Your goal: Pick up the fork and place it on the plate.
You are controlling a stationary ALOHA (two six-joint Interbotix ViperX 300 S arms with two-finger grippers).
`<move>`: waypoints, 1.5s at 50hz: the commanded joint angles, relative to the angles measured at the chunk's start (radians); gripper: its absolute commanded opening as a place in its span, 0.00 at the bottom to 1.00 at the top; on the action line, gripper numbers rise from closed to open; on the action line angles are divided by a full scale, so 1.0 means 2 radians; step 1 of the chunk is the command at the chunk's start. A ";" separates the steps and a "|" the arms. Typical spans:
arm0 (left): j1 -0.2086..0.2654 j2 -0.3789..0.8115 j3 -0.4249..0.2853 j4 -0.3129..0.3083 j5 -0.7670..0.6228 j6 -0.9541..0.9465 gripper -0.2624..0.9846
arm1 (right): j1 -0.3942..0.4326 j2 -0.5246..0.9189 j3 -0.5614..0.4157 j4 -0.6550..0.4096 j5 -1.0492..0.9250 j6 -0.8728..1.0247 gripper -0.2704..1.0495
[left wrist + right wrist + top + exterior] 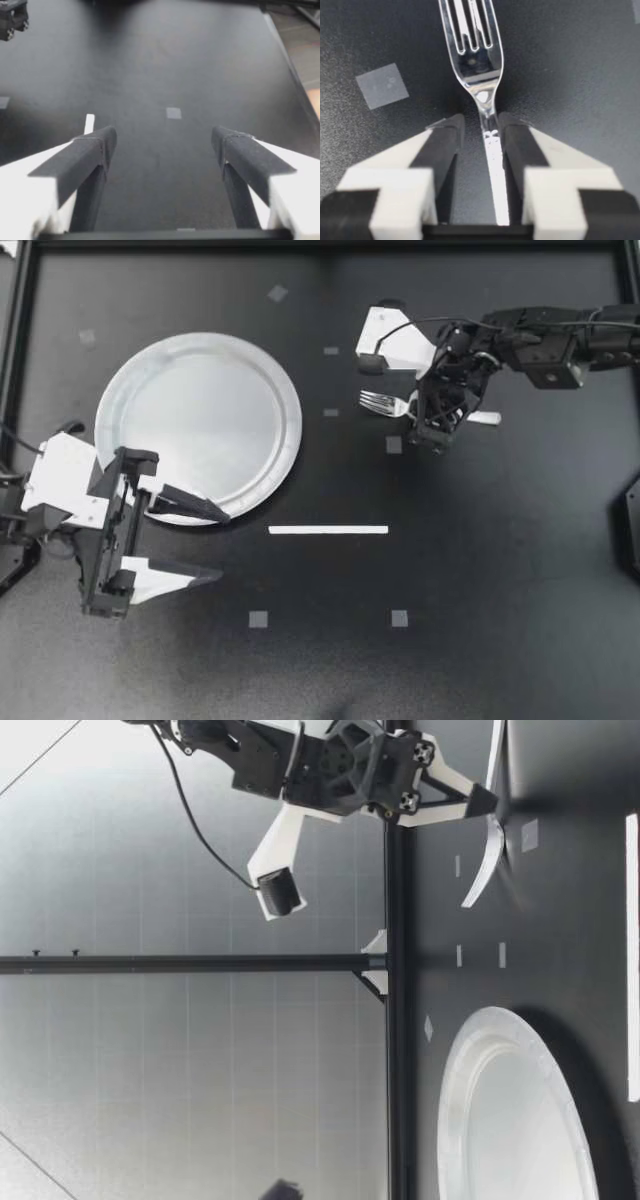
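A shiny metal fork [380, 402] lies on the black table right of centre, tines toward the round white plate [200, 410]. My right gripper [438, 430] points down over the fork's handle. In the right wrist view the fork [472, 65] runs between the two fingers of that gripper [482, 122]; one finger is against the handle and a narrow gap shows at the other, so it is open. In the low view my right gripper [488, 800] sits low at the fork [485, 865]. My left gripper [218, 546] is open and empty by the plate's near edge.
A white strip [328, 530] lies between the plate and the table's front. Small grey tape squares [394, 444] dot the surface. A black frame rail [20, 330] borders the table on the left and back. The plate [450, 1070] also shows in the low view.
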 commanded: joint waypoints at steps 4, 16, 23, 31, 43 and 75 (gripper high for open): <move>-0.005 -0.003 -0.002 0.001 -0.005 -0.002 0.73 | -0.005 -0.002 -0.015 0.002 -0.003 0.003 0.49; -0.006 -0.003 0.002 0.001 -0.005 -0.002 0.73 | -0.007 -0.001 -0.016 0.002 -0.003 0.005 0.46; -0.005 -0.003 0.003 0.001 -0.005 -0.002 0.73 | -0.007 0.002 -0.016 0.002 0.002 0.004 0.36; -0.006 -0.003 0.005 0.000 -0.005 -0.002 0.73 | -0.010 0.001 -0.016 0.002 0.005 0.005 0.22; -0.006 0.002 0.010 0.000 -0.024 -0.002 0.73 | 0.001 -0.083 -0.050 0.024 0.013 0.002 0.19; 0.045 0.094 -0.008 -0.067 -0.324 0.057 0.73 | 0.206 -0.212 -0.060 0.029 -0.391 -0.007 0.19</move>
